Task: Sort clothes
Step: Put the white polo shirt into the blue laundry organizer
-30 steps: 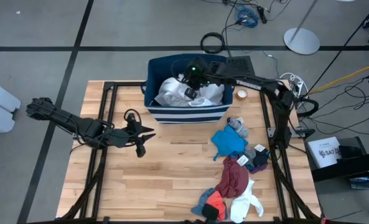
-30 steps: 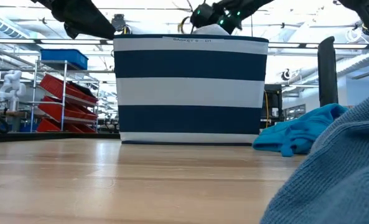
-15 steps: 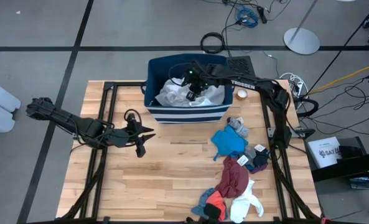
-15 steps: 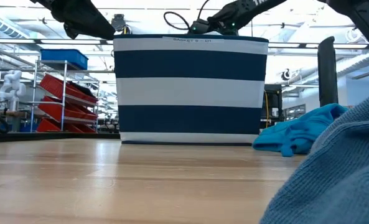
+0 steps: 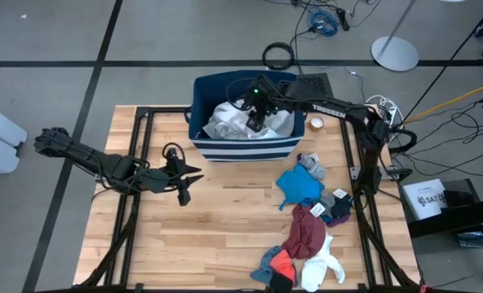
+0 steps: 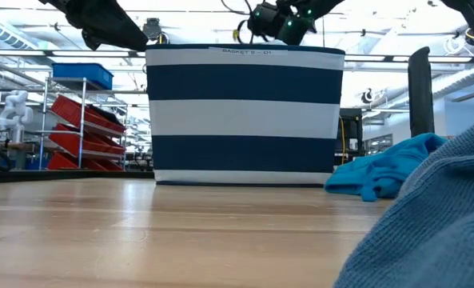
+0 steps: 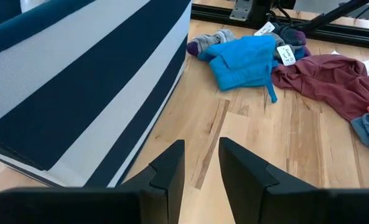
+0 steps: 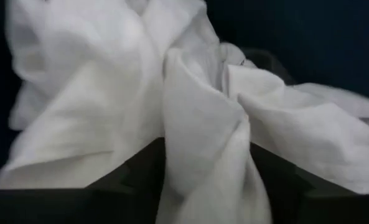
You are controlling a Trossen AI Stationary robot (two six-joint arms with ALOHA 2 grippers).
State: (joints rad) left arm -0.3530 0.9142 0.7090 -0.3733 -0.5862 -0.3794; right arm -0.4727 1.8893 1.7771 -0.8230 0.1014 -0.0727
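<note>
While the right gripper [image 5: 256,122] is held over the striped bin [image 5: 243,150] at the far side of the table [image 5: 217,228], white cloth [image 8: 190,124] is seen bunched between its two fingers in the right wrist view; whether the cloth is gripped or already let go cannot be told. A heap of white and grey garments [image 5: 233,120] is piled inside the bin. The left gripper [image 5: 186,181] is kept high over the bare wood at the left half of the table, its fingers [image 7: 168,171] parted by a narrow gap with nothing between them. On the right half, a blue garment [image 5: 300,185] is laid near the bin, with a small grey piece [image 5: 311,166] just beside it. A maroon garment [image 5: 306,232] is spread nearer the front edge, and red [image 5: 283,264], blue-grey [image 5: 267,262] and white [image 5: 321,267] pieces are heaped touching it.
</note>
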